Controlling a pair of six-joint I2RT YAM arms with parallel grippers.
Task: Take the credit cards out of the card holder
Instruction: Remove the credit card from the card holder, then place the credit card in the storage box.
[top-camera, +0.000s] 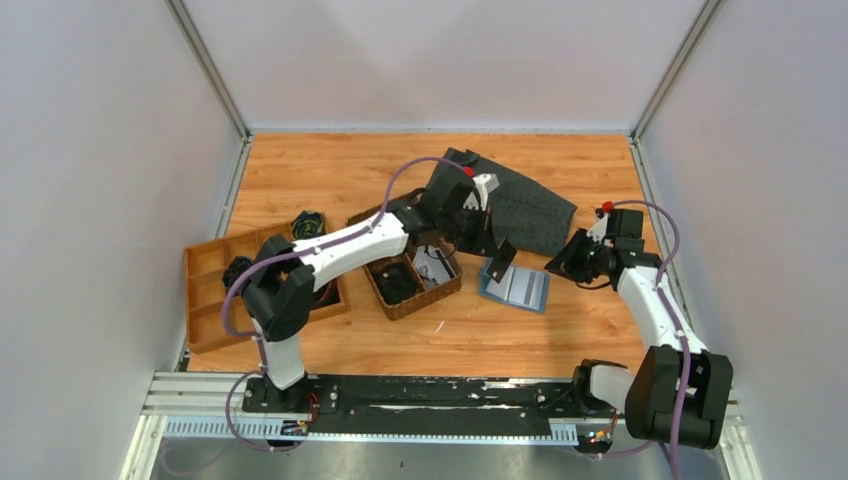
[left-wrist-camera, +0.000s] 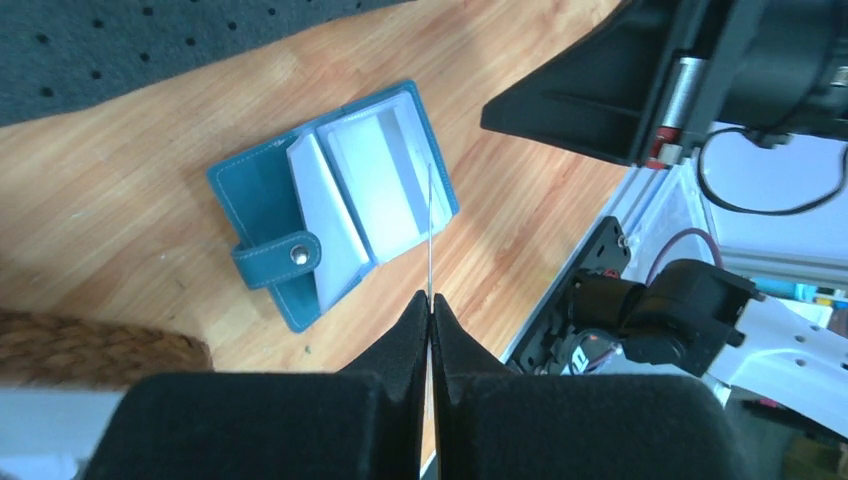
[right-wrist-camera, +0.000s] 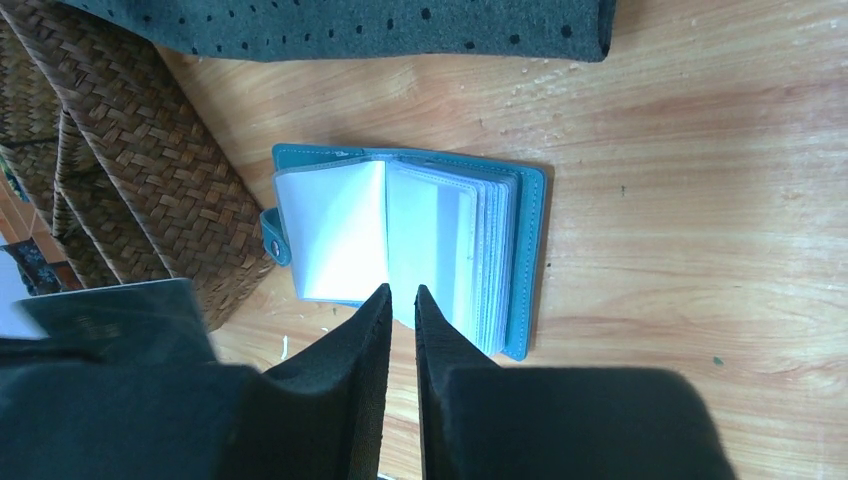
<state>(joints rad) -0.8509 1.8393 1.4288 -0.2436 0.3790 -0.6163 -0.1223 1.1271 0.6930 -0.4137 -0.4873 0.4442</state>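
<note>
The blue-teal card holder (top-camera: 517, 288) lies open on the wooden table, its pale sleeves facing up. It also shows in the left wrist view (left-wrist-camera: 270, 190) and in the right wrist view (right-wrist-camera: 440, 230). My left gripper (top-camera: 503, 256) hangs just above the holder's left edge. It is shut on a thin credit card (left-wrist-camera: 430, 225), seen edge-on and sticking out past the fingertips (left-wrist-camera: 418, 312). My right gripper (top-camera: 557, 262) is just right of the holder. Its jaws (right-wrist-camera: 403, 292) stand a narrow gap apart, empty, over the holder's near edge.
A brown woven divided basket (top-camera: 405, 285) stands just left of the holder. A dark grey dotted cloth (top-camera: 520, 205) lies behind it. A flat wooden divided tray (top-camera: 215, 290) sits at the far left. Metal frame posts and walls bound the table.
</note>
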